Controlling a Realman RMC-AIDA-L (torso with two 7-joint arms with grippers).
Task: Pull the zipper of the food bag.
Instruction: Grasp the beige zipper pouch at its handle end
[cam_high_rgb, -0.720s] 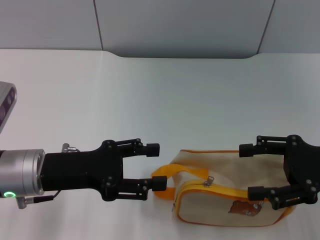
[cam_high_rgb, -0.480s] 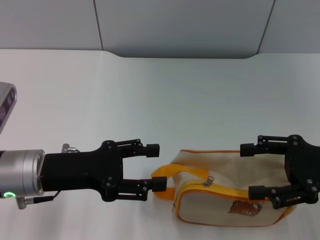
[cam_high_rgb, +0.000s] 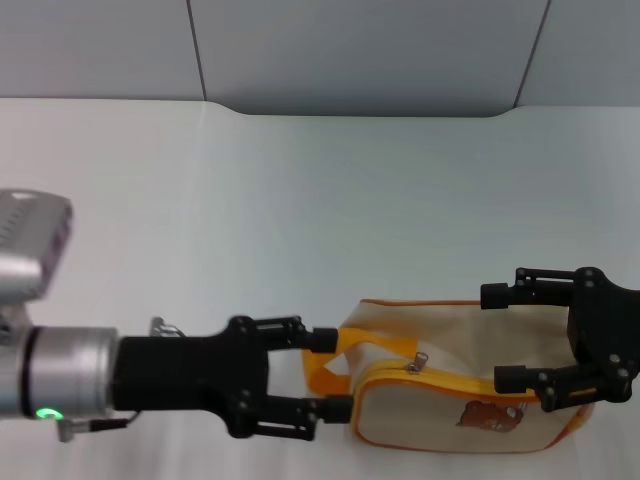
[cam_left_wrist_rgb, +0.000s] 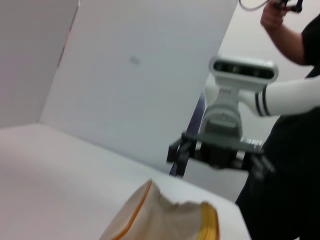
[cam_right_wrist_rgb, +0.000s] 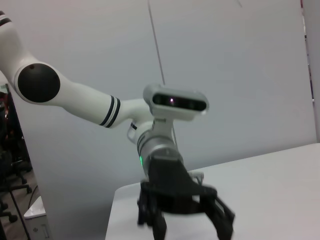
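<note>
Head view. Boxy cream canvas food bag with orange piping (cam_high_rgb: 455, 375) low on the white table (cam_high_rgb: 330, 200), right of centre, near the front edge. Long axis running left to right; strap end pointing toward the left arm, bear-print face turned to the front. Small brown bear print (cam_high_rgb: 490, 415) on that front face. Wide orange strap loop (cam_high_rgb: 335, 362) at the bag's left end. Thin orange-edged zipper (cam_high_rgb: 440, 381) curving along the top front edge, a small silver pull tab (cam_high_rgb: 417, 361) standing up near its left part. Black left gripper (cam_high_rgb: 333, 374) reaching in level from the left on a silver wrist, fingers spread wide, one above and one below the strap loop, tips right at the bag's left end; contact not clear. Black right gripper (cam_high_rgb: 502, 335) entering from the right edge, fingers also spread wide, straddling the bag's right end, holding nothing.

Left wrist view. Cream fabric corner of the bag with an orange edge at the bottom; beyond it the right gripper, blurred, below its grey camera head, fingers splayed. Person in black at the far edge.

Right wrist view. White left arm bending down to the left gripper at the table's far side, fingers apart, slightly blurred
</note>
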